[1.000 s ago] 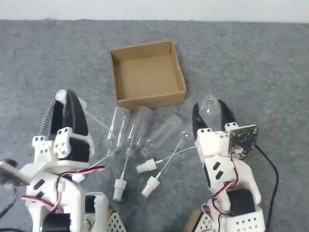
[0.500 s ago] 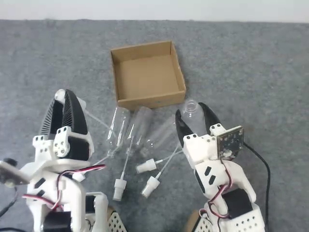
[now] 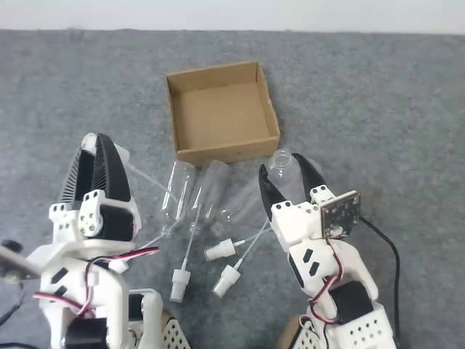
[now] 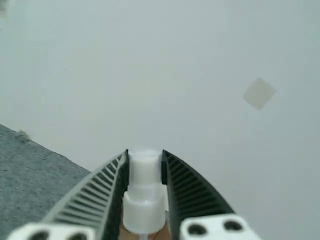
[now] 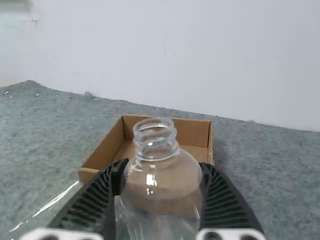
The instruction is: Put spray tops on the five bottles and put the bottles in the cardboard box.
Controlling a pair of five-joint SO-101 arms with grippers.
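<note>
We grip a bottle and spray top.
Our right pincer hugs its shoulder; left pincer clamps the top.

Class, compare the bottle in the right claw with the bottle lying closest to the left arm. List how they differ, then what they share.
The held bottle stands upright, mouth up; the lying bottle is on its side on the carpet. The held bottle is clamped in the right claw; no claw touches the lying bottle. Both are clear.
</note>
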